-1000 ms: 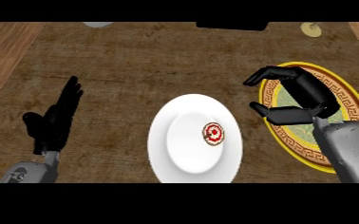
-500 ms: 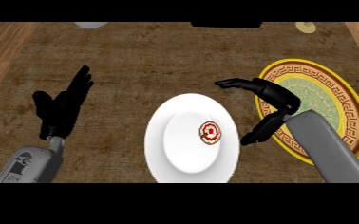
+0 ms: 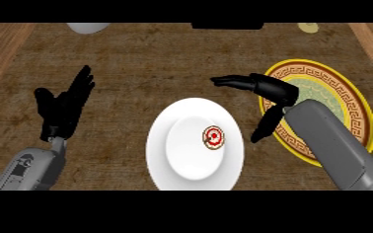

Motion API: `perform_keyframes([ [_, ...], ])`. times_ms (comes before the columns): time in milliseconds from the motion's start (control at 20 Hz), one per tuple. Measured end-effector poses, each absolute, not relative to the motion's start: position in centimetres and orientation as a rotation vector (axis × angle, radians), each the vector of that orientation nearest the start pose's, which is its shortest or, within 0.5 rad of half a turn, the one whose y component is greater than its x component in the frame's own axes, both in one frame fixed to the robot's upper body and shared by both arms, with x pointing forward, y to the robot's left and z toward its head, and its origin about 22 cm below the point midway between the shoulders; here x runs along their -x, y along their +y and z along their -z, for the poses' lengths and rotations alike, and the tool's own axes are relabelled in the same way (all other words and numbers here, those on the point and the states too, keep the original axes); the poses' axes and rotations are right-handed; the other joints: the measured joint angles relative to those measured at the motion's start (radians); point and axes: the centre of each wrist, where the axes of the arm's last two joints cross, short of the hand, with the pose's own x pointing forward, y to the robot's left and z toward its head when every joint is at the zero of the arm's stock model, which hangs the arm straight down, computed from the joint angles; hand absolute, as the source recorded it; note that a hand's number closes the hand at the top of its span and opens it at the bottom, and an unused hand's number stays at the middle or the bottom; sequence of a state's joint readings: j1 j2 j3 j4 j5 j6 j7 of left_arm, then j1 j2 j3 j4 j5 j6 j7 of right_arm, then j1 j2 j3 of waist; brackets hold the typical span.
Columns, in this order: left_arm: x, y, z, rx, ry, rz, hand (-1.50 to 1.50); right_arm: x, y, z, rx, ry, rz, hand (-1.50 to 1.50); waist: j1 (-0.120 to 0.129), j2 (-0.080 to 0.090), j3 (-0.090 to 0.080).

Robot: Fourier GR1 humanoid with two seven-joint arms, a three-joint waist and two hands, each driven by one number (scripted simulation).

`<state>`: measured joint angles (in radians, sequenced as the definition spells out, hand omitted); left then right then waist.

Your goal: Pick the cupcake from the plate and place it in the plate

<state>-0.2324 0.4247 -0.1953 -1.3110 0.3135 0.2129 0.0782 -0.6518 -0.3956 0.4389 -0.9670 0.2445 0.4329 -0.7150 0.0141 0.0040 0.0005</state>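
Observation:
A small cupcake point(image 3: 213, 137) with a red and white top sits right of centre on the white plate point(image 3: 175, 168) in the middle of the counter. My right hand point(image 3: 264, 90) hovers open just right of and above it, fingers stretched toward the left, thumb hanging down beside the plate's right rim; it touches nothing. Behind that hand and forearm lies a yellow plate point(image 3: 342, 94) with a patterned rim, partly hidden by the arm. At the left my left hand point(image 3: 64, 107) rests open with fingers pointing up.
A pale bowl point(image 3: 88, 27) shows at the counter's far left edge and a small pale yellow object point(image 3: 308, 27) at the far right. A dark object point(image 3: 226, 25) sits at the back centre. Wooden borders run along both sides.
My right hand has swung left from over the yellow plate toward the white plate and its fingers have straightened. The left hand rose slightly. The cupcake has not moved.

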Motion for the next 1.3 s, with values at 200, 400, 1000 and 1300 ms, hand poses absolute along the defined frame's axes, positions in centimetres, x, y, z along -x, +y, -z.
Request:
perform_keyframes([
  [200, -29.3, 28.4, -1.4, -0.172, -1.405, 0.088, 0.0, -37.8, -20.4, -5.2, -0.381, -1.712, -1.491, -1.5, -0.005, -0.002, 0.0],
  [400, -28.9, 28.0, -1.8, -0.172, -1.406, 0.087, 0.0, -37.7, -19.6, -5.6, -0.33, -1.661, -1.619, -1.5, -0.006, -0.004, 0.0],
  [1000, -28.1, 27.9, -1.6, -0.171, -1.404, 0.084, 0.0, -35.7, -15.2, -5.8, -0.197, -1.508, -1.891, -1.5, -0.012, -0.005, -0.001],
  [1300, -28.2, 28.8, -2.2, -0.17, -1.407, 0.089, 0.0, -35.1, -14.0, -4.8, -0.177, -1.445, -1.948, -1.5, -0.011, -0.004, -0.001],
])
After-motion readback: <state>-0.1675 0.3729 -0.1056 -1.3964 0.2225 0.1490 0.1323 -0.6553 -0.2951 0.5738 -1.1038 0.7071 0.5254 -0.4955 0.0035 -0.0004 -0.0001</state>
